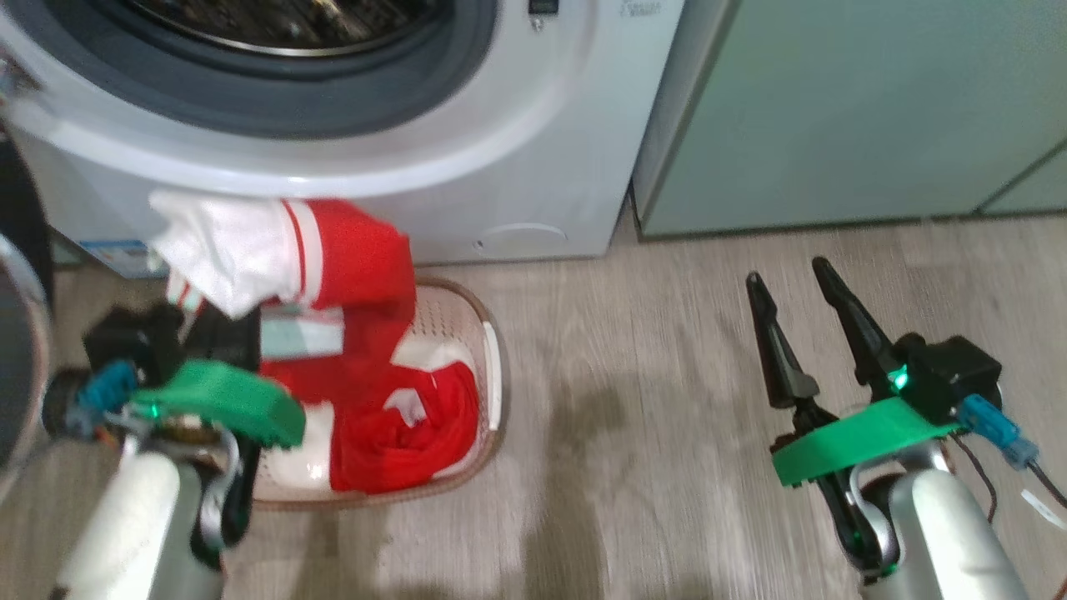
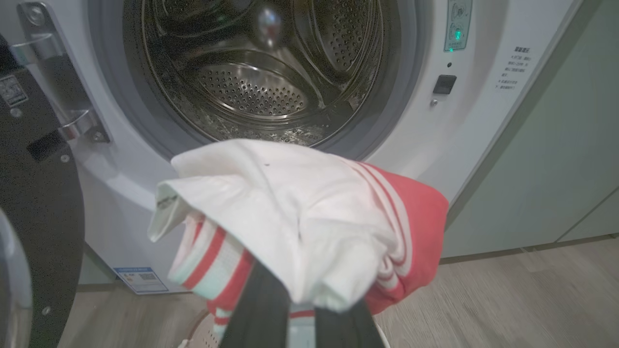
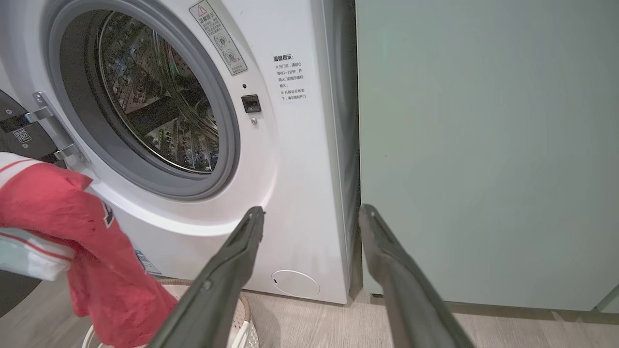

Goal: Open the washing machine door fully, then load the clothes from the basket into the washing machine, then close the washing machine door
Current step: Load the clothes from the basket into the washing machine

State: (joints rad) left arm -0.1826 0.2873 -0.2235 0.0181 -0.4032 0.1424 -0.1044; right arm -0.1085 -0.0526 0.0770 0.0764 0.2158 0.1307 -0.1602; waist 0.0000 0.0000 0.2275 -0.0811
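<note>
Wood floor [image 1: 667, 375] below; left gripper [image 2: 301, 319] apparently holds clothes [image 2: 300, 212].

Home laundry corner: washing machine [image 3: 290, 193] beside pale green cabinets [image 3: 483, 145].

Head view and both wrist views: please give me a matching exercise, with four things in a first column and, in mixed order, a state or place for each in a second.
Column A
1. left gripper
2. right gripper
3. washing machine door
4. basket

Column B
a. open, holding nothing
b. on the floor, red clothes inside
c. shut on a red and white garment
d. swung open, left of the drum

Pairs: 1-c, 2-a, 3-d, 4-b
</note>
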